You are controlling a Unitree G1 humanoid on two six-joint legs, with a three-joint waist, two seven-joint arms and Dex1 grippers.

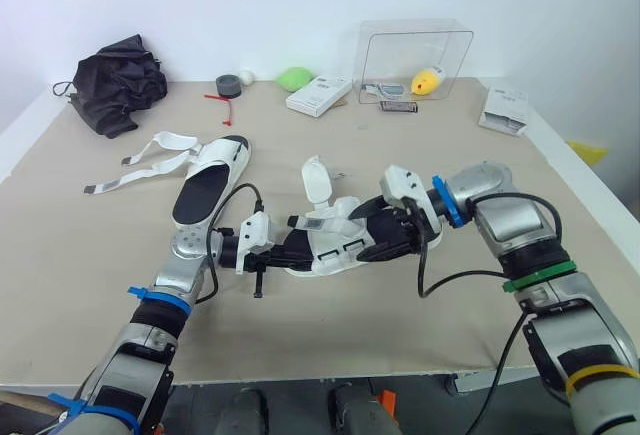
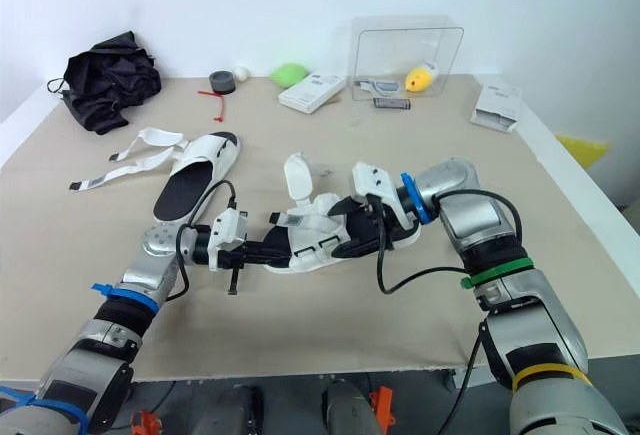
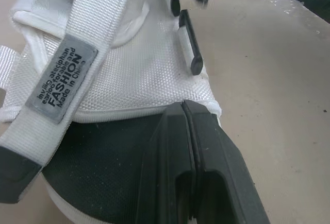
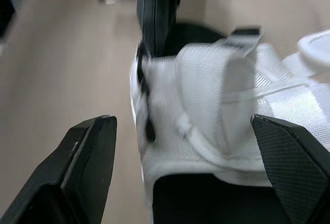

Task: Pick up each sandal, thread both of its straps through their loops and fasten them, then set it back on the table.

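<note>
A white mesh sandal point(image 1: 335, 237) with a black insole lies mid-table between my two grippers. My left gripper point(image 1: 283, 252) is at its toe end, fingers point(image 3: 188, 147) pressed shut and lying over the insole, tips at the hem of the mesh upper point(image 3: 149, 64). A strap with a grey label point(image 3: 62, 80) crosses that upper. My right gripper point(image 4: 188, 167) stands open at the heel end, one finger point(image 4: 85, 167) on each side of the sandal. The second sandal point(image 1: 212, 180) lies behind on the left, its loose straps point(image 1: 150, 160) spread on the table.
Along the back edge are a black bag point(image 1: 118, 80), a tape roll point(image 1: 228, 85), a green object point(image 1: 295, 78), a white box point(image 1: 318, 95) and a clear case point(image 1: 415, 50) holding a yellow item point(image 1: 427, 81). A white packet point(image 1: 504, 110) lies at the right.
</note>
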